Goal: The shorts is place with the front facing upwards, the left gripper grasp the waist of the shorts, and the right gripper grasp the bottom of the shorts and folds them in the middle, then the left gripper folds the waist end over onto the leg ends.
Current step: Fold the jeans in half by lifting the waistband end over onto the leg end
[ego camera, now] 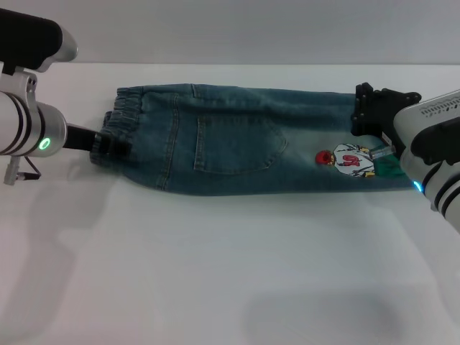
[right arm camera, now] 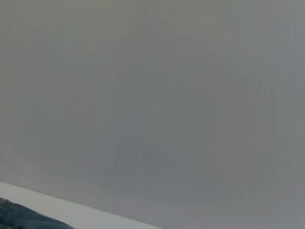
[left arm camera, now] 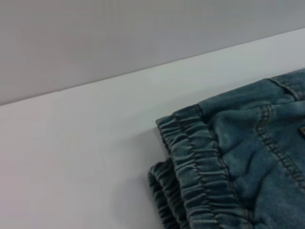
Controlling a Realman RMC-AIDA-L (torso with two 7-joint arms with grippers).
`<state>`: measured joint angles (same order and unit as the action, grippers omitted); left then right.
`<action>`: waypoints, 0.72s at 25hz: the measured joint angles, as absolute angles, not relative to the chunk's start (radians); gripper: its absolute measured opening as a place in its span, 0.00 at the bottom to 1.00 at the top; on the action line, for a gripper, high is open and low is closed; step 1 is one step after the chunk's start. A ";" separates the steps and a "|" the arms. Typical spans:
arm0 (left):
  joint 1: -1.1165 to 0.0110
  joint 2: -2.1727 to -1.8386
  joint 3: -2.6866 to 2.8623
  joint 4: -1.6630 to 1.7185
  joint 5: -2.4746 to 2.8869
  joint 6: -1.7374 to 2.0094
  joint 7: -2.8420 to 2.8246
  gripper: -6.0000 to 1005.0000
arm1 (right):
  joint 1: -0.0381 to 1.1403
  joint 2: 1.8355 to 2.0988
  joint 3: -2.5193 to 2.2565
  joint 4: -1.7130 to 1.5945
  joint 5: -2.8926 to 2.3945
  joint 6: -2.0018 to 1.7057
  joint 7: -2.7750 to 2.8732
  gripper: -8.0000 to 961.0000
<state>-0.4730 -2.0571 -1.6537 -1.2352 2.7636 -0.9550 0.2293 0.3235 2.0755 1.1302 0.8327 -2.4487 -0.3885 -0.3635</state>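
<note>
Shorts (ego camera: 237, 140) of blue-green washed denim lie already folded lengthwise mid-frame, black left claw (ego camera: 108, 146) seemingly clamped on the puckered waistband (left arm camera: 195, 167), black right claw (ego camera: 377, 115) over the hems, grip unclear; a thin pinch could drop a layer.

White table with my shorts laid across its far half.

My table (ego camera: 215, 273) is plain white, with a grey wall behind its far edge. Lying directly on it are the shorts (ego camera: 237, 140), blue-green denim, folded lengthwise into one long strip running left to right. The puckered elastic waist (left arm camera: 190, 162) is at the left end, bunched in ridges against the white top. The leg ends (ego camera: 384, 154) are at the right, beside the small colourful cartoon patch (ego camera: 348, 159). A stitched pocket (ego camera: 241, 147) faces up near the middle. I see bare white surface on the near side.
</note>
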 joint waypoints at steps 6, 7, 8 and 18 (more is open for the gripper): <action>-0.474 -2.057 -1.665 -1.200 2.763 -0.923 0.231 0.84 | 0.321 2.077 1.095 0.818 -2.455 -0.457 -0.370 0.01; -0.474 -2.057 -1.665 -1.200 2.763 -0.923 0.231 0.84 | 0.325 2.077 1.086 0.814 -2.455 -0.471 -0.369 0.01; -0.474 -2.057 -1.665 -1.200 2.763 -0.923 0.231 0.84 | 0.332 2.077 1.079 0.808 -2.455 -0.481 -0.368 0.01; -0.478 -2.059 -1.664 -1.169 2.760 -0.896 0.235 0.84 | 0.370 2.079 1.038 0.783 -2.456 -0.494 -0.366 0.01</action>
<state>-0.4781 -2.0587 -1.6638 -1.1687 2.7602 -0.8963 0.2347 0.3697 2.0786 1.0383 0.7831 -2.4561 -0.4938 -0.3665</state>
